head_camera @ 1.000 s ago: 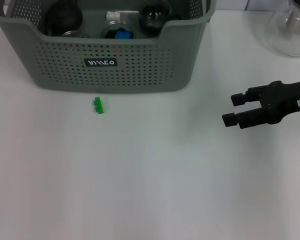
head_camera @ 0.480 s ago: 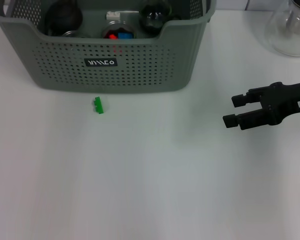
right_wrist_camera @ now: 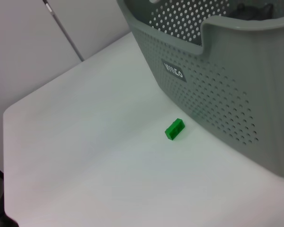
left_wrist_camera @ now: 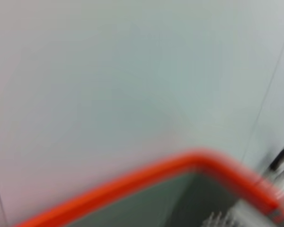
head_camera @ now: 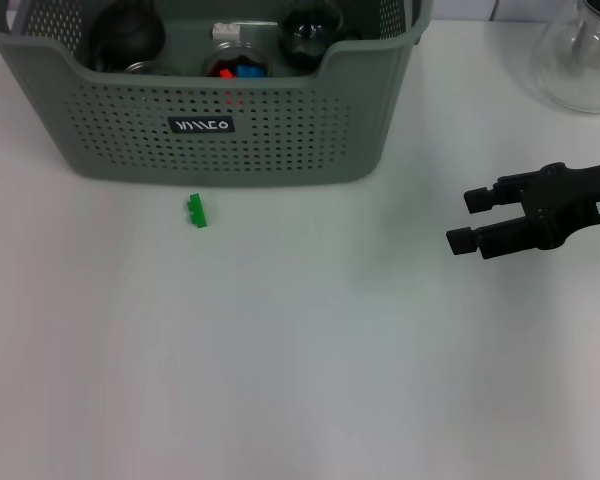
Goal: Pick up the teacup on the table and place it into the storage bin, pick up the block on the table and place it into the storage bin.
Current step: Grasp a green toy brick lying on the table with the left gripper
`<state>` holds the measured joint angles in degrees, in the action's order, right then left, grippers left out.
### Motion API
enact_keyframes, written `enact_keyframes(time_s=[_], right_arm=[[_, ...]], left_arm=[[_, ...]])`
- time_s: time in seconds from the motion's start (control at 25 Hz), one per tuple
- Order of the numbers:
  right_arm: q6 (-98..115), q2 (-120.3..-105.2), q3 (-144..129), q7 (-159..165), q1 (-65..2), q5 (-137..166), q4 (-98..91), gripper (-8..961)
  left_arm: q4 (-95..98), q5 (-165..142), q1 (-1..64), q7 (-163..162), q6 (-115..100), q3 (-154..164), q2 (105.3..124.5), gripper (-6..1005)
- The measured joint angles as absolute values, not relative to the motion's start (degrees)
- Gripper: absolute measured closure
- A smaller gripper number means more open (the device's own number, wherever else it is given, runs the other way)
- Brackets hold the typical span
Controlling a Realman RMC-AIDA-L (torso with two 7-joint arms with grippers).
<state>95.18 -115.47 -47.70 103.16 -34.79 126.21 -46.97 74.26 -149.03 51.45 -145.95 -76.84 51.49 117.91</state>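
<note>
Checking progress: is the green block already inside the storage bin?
No, the green block lies on the table, just in front of the storage bin.

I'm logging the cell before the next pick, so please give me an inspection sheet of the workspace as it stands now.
Surface: white table.
Job's things: green block on the table, just in front of the storage bin; teacup not made out.
Clutter: dark round items and a small jar in the bin; glass flask at the far right.
Grippers: right gripper open, empty, above the table to the right; left gripper not in view.
Cables: nothing seen.
Surroundings: orange-rimmed edge in the left wrist view.
</note>
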Motion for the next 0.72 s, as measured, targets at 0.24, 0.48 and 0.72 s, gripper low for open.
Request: enact_keyframes(time_s=[0.24, 0.48, 0.72], right_arm=[[95.18, -115.39, -47.60, 103.09, -34.80, 126.20, -46.97, 116], [95.02, -115.40, -47.47, 103.36, -34.79, 126.21, -46.94, 116], [94.86, -115.49, -47.45, 103.58, -35.04, 126.06, -46.93, 117]], left_arm=[[87.29, -112.00, 35.87, -130.59, -90.91, 43.78, 118.12, 587], [88.42, -97.15, 25.99, -114.80, -107.40, 43.05, 120.82, 357], [88.29, -110.27, 21.91, -113.65, -110.14, 51.09, 124.20, 152]])
